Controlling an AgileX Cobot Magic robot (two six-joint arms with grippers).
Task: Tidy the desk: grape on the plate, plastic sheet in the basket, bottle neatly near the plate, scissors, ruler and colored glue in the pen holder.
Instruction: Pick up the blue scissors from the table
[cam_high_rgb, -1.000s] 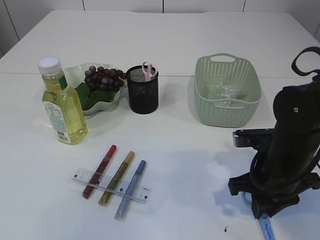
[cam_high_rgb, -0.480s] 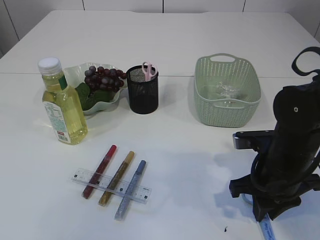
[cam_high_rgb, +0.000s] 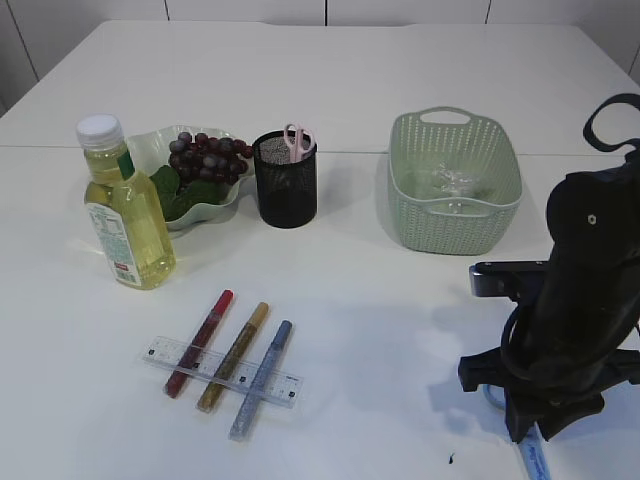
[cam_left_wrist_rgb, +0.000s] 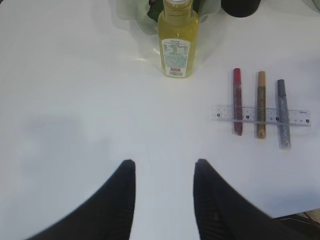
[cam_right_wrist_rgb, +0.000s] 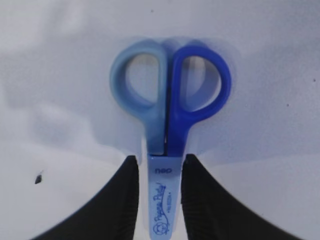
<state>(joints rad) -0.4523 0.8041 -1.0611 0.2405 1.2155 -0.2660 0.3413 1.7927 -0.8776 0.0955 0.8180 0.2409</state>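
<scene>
**Desk:** What surrounds the arm on the white worktop (cam_high_rgb: 400, 60)?

**Photographer:** At ten o'clock in the exterior view stands a bottle (cam_high_rgb: 124, 205) of yellow liquid, just beside a plate (cam_high_rgb: 213, 207) of grapes (cam_high_rgb: 208, 156). A black mesh pen holder (cam_high_rgb: 286, 180) next to the plate carries pink scissors (cam_high_rgb: 297, 139). At one o'clock sits a green basket (cam_high_rgb: 454, 180) with a crumpled plastic sheet (cam_high_rgb: 452, 181) inside. At seven o'clock three glue sticks (cam_high_rgb: 234, 357), red, gold and silver, lie side by side across a clear ruler (cam_high_rgb: 223, 371). Nothing lies between them and the holder.

**Desk:** And the grippers?

**Photographer:** The right gripper (cam_right_wrist_rgb: 158, 170), down at five o'clock, has its jaws partly apart on either side of the blue scissors (cam_right_wrist_rgb: 169, 111), close against the sheathed blade just below the handles. Whether they are pressing it, I cannot tell. The left gripper (cam_left_wrist_rgb: 164, 170) hangs open and empty over bare worktop.

**Desk:** Which way do the scissors lie?

**Photographer:** Flat on the worktop, the long axis running six to twelve in the right wrist view, finger loops at twelve, blade toward the camera.
</scene>
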